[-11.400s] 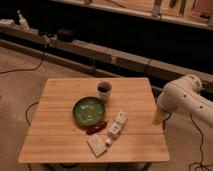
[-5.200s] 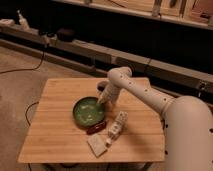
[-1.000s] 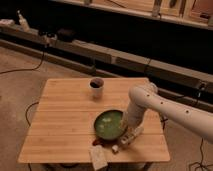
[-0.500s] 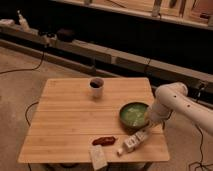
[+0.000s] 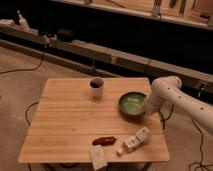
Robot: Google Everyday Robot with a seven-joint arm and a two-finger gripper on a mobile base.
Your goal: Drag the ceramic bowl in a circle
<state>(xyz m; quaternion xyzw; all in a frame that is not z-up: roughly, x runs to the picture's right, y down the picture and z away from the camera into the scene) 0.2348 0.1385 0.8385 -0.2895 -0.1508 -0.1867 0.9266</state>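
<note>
The ceramic bowl (image 5: 132, 103) sits near the right edge of the worktop (image 5: 65, 125), to the right of the cup (image 5: 96, 88). The gripper (image 5: 146, 113) meets its right rim — jaws closed, apparently pinching that rim. Such a rim hold likely lets the arm slide the bowl flat across the wood — a circle needs no lifting.

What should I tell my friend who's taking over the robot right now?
The gripper is shut, down at the right rim of the ceramic bowl.
The ceramic bowl sits toward the right side of the table, right of the cup.
Done: bowl dragged from mid-table round the front to here.
Left: probably the back arc, past the cup, to where it started.
</note>
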